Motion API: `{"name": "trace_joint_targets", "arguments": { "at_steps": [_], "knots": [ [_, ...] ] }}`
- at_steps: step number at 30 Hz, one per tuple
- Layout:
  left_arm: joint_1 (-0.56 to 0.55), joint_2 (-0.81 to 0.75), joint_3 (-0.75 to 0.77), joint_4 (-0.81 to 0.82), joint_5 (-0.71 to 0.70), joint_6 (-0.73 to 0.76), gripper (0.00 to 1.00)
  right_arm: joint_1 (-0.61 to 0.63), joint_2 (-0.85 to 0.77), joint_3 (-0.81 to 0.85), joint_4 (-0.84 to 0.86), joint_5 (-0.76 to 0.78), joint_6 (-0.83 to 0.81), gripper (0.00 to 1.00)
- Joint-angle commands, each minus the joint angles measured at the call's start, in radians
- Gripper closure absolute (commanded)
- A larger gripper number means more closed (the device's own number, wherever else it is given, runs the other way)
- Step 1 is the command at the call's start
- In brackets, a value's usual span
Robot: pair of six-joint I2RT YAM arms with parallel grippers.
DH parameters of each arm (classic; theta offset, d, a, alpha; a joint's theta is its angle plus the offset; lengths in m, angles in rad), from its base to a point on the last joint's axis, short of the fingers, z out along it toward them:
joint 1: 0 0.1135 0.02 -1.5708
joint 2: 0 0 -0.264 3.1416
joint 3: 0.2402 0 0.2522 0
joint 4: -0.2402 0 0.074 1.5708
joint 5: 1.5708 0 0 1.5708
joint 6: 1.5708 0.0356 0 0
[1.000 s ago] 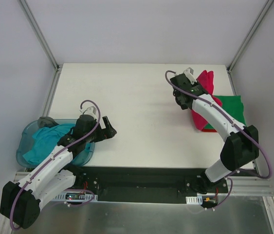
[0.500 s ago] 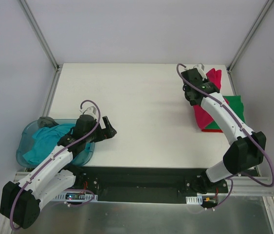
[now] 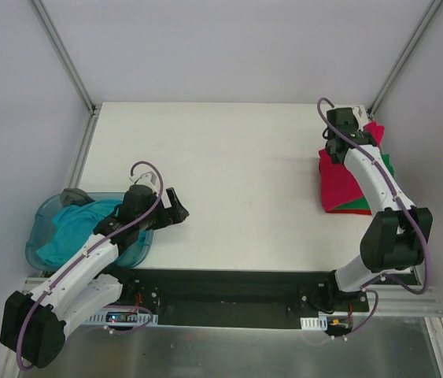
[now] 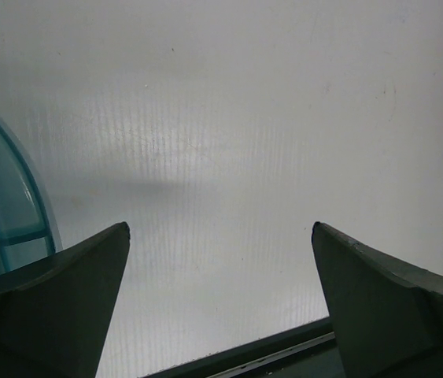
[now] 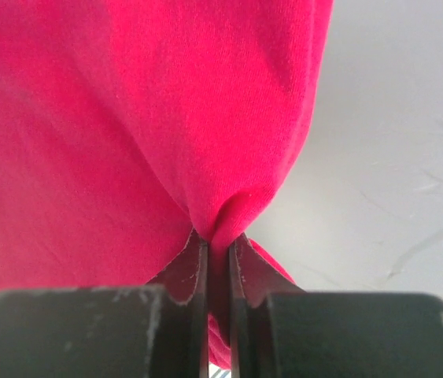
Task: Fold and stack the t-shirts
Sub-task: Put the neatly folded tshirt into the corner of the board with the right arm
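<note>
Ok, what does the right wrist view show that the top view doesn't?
Only right wrist: the right end effector pinched shut on a fold of the red shirt. Only top: a green shirt under the red one, the tub holding a teal shirt, the open left end effector. Both: the red shirt and the white table.

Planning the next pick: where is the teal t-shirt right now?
In the top view, the teal t-shirt lies bunched inside the translucent blue tub at the table's near left edge, just left of the open left claw.
</note>
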Motion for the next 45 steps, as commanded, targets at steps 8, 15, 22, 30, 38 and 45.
{"name": "trace_joint_targets", "arguments": {
  "at_steps": [8,15,22,30,38,45],
  "knots": [
    [0.000,0.021,0.022,-0.024,-0.013,0.024,0.01,-0.183,0.056,-0.043,0.187,-0.119,0.010,1.00],
    [0.000,0.022,0.023,-0.026,-0.012,0.025,0.01,-0.252,0.111,-0.066,0.227,-0.144,0.035,1.00],
    [0.000,0.016,0.023,-0.024,-0.015,0.028,0.01,-0.303,0.173,-0.069,0.256,-0.184,0.076,0.96],
    [0.000,0.021,0.025,-0.024,-0.015,0.031,0.01,-0.349,0.238,-0.040,0.224,-0.132,0.167,0.03],
    [0.000,0.016,0.023,-0.026,-0.012,0.031,0.01,-0.353,0.165,0.000,0.156,-0.266,0.259,0.04],
    [0.000,0.015,0.023,-0.024,-0.010,0.028,0.01,-0.428,0.021,-0.102,0.185,-0.594,0.484,0.04]
  ]
}}
